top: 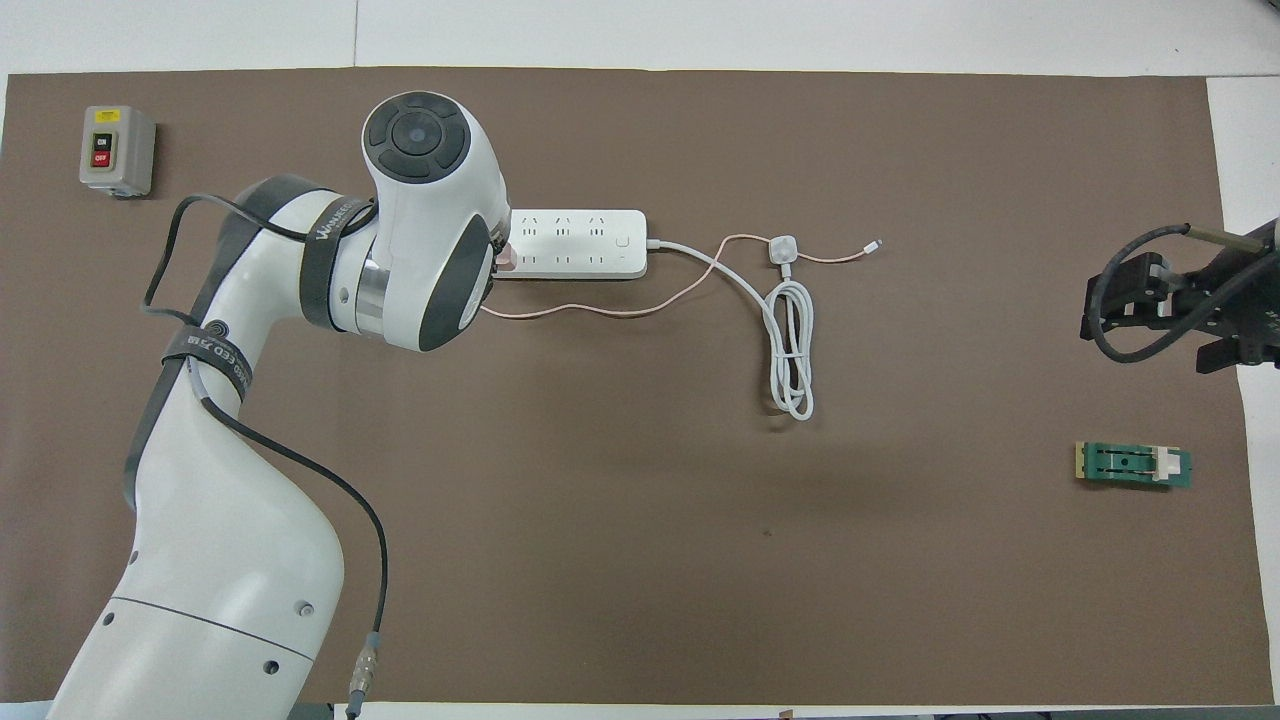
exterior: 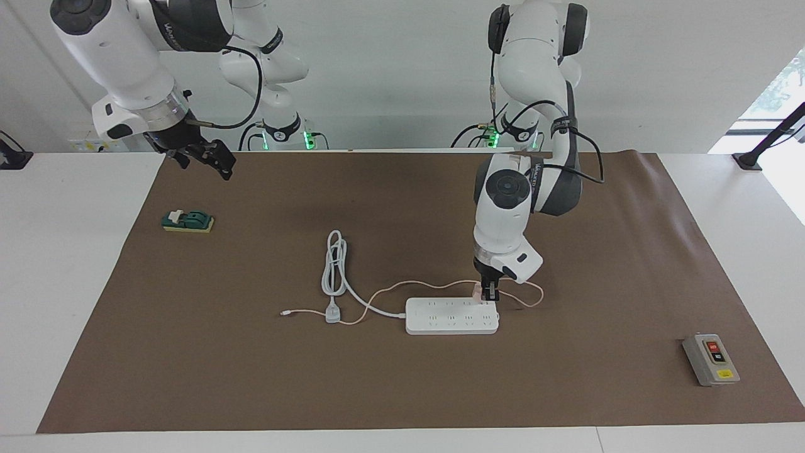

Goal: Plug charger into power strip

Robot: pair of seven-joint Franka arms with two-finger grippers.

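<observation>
Brown mat [exterior: 402, 390] covers our counter [exterior: 63, 283]. We see the left gripper [exterior: 490, 294] clamped on the charger [exterior: 479, 291], over the strip's [exterior: 451, 316] end toward the left arm; its cable [exterior: 415, 284] trails across the strip's cord [exterior: 336, 264]. Right gripper [exterior: 210, 157] waits, fingers spread, above the mat's edge. Switch box [exterior: 710, 359] and green block [exterior: 187, 221] lie well apart.

Pink charger [exterior: 479, 291] held over white power strip's [exterior: 451, 316] end, cable trailing
</observation>
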